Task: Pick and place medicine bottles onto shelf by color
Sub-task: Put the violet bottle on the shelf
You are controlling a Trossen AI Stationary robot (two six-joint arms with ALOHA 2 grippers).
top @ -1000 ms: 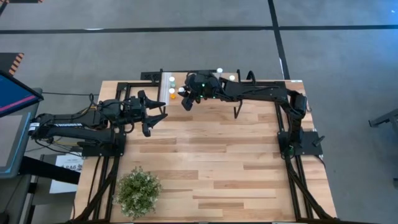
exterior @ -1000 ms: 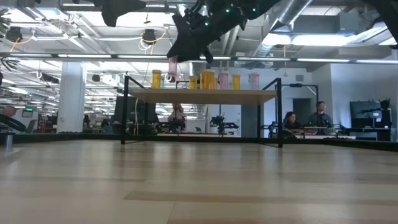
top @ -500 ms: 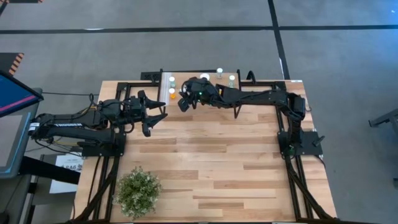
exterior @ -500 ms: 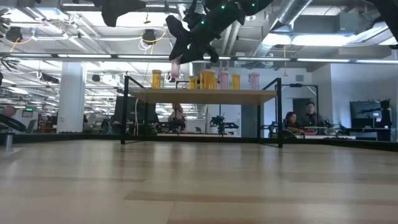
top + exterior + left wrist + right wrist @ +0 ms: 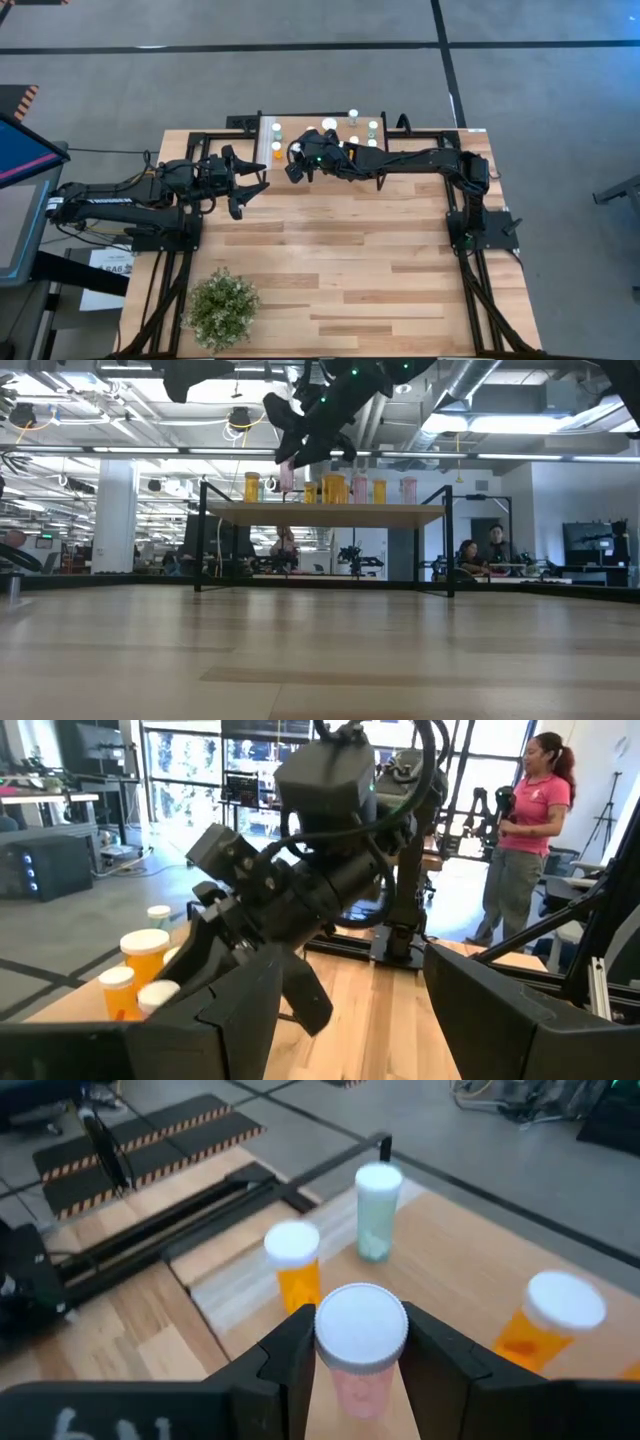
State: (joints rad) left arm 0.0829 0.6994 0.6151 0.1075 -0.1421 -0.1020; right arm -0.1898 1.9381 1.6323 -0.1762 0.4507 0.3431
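My right gripper [image 5: 296,163] is shut on a pink medicine bottle with a white cap [image 5: 360,1328], near the left end of the shelf [image 5: 318,137]. In the low view the bottle [image 5: 287,478] hangs just above the level of the shelf top [image 5: 325,513]. Several orange, teal and pink bottles stand on the shelf on their bases [image 5: 333,488]. An orange bottle [image 5: 293,1265] and a teal one [image 5: 377,1210] stand just beyond the held bottle. My left gripper [image 5: 255,183] is open and empty, to the left of the shelf. My right gripper pinches the pink bottle between its two fingers [image 5: 290,1350] on the upper body just under the cap [image 5: 358,1385]. The fingers come slanting down from the table's right. The bottle stands upright in the hold, lifted clear.
The shelf has a white strip [image 5: 268,135] at its left end and thin black legs [image 5: 203,540]. A green bushy plant [image 5: 222,305] stands near the table's front left. A person [image 5: 525,830] stands in the room beyond the table.
My right arm has drawn a little toward the table's near edge, uncovering more bottles on the shelf. The held pink bottle has come slightly lower and stays upright in the shut fingers.
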